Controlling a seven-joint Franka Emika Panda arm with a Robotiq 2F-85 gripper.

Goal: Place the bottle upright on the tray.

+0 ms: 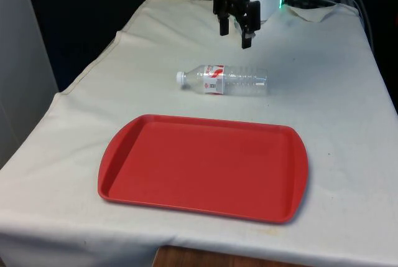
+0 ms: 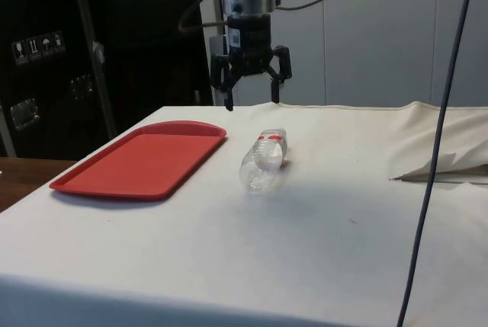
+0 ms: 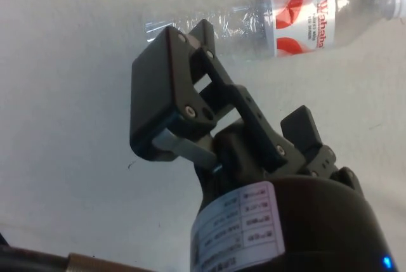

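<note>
Closest to us we're seeing the red tray (image 1: pixel 205 167) sitting bare on the white cloth (image 1: pixel 336 111). Just past it the clear bottle (image 1: pixel 225 80) is lying on its side. Further back the gripper (image 1: pixel 235 30) is hanging wide open, gripping nothing.

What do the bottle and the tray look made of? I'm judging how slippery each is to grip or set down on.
The bottle looks like thin clear plastic: see-through, ribbed walls with a glossy red-and-white label and white cap. The tray looks like moulded hard plastic, red, smooth with a soft sheen and a raised rim, though the look alone doesn't settle it.
</note>
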